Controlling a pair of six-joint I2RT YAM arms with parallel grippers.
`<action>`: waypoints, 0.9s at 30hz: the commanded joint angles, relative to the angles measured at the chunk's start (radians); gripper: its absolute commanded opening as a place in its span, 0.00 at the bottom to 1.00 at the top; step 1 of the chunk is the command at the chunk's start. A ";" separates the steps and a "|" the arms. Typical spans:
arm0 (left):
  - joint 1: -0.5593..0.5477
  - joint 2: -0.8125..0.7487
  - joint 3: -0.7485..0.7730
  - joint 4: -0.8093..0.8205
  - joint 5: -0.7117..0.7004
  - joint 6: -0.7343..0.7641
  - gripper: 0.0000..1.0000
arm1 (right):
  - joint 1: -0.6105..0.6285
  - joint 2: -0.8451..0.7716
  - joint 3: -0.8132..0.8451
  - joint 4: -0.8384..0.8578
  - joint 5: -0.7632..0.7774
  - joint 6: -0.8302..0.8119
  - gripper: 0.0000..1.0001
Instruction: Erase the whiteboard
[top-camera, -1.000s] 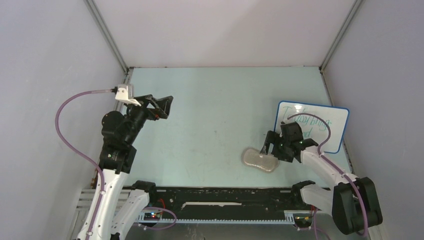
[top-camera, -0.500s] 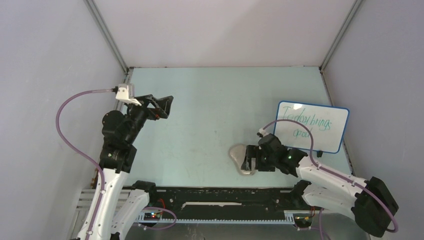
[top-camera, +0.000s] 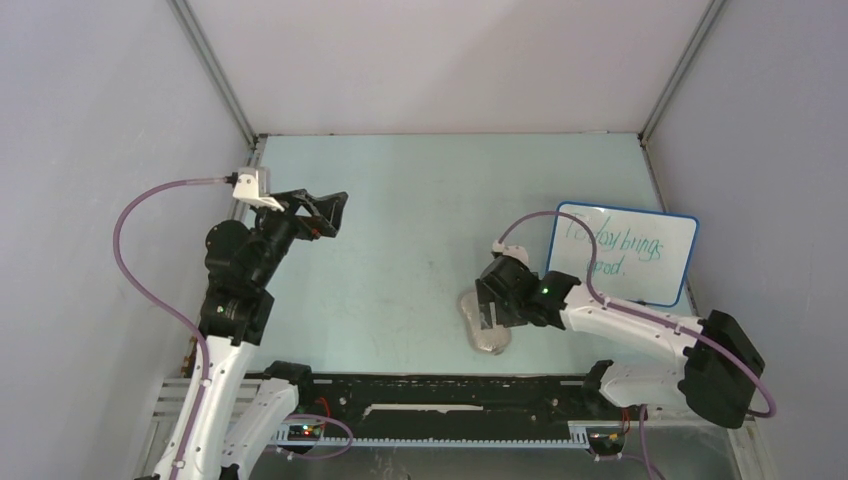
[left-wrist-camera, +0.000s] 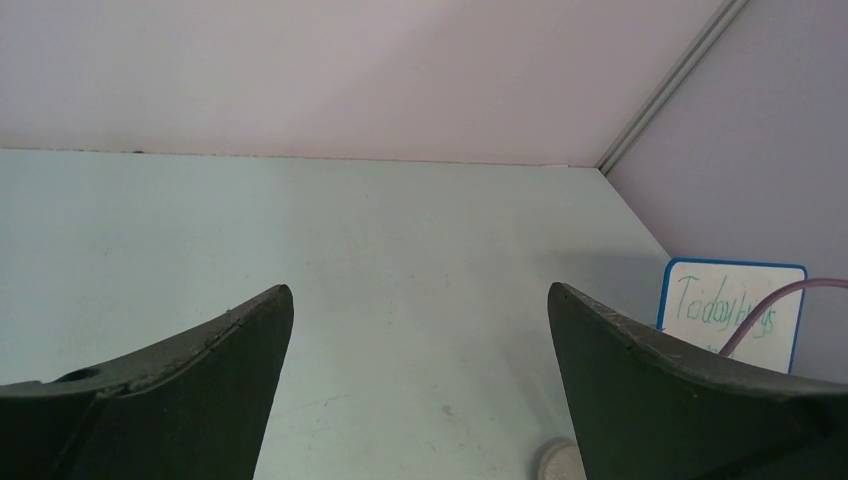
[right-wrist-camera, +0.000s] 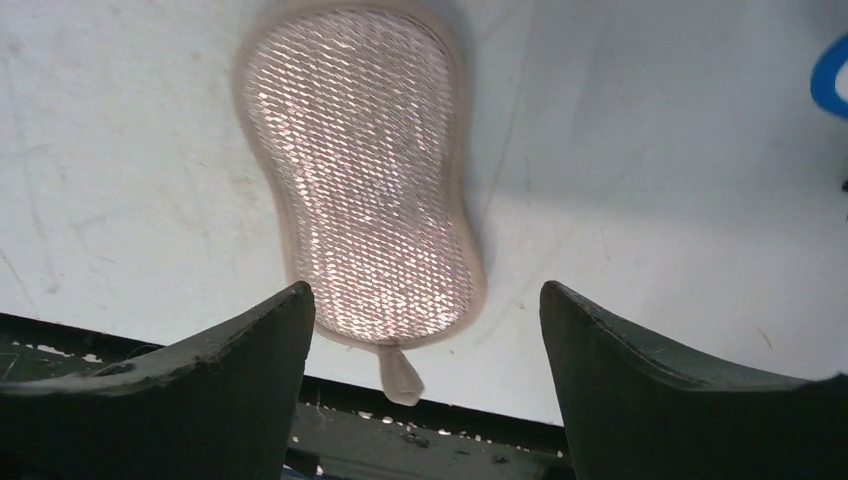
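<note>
Sponge pad (right-wrist-camera: 365, 180) partly beneath spread, empty right fingers (right-wrist-camera: 200, 390); left fingers (left-wrist-camera: 180, 380) likewise; whiteboard (top-camera: 650, 260) edge behind right arm (top-camera: 620, 322).

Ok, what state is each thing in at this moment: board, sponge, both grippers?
whiteboard: standing on the table, green handwriting on it, not yet erased.
sponge pad: lying flat on the table, mesh face up, not gripped.
right gripper: jaws open, poised over the sponge pad, holding nothing.
left gripper: jaws open, empty, raised above the table.
</note>
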 joint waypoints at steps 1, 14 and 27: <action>-0.006 -0.001 -0.020 0.024 0.004 -0.002 1.00 | 0.030 0.071 0.087 0.016 0.050 -0.065 0.82; -0.006 0.004 -0.018 0.026 0.012 -0.006 1.00 | 0.142 0.440 0.286 0.010 0.133 -0.028 0.77; -0.006 0.010 -0.019 0.026 0.017 -0.007 1.00 | 0.168 0.623 0.272 0.107 0.089 0.036 0.55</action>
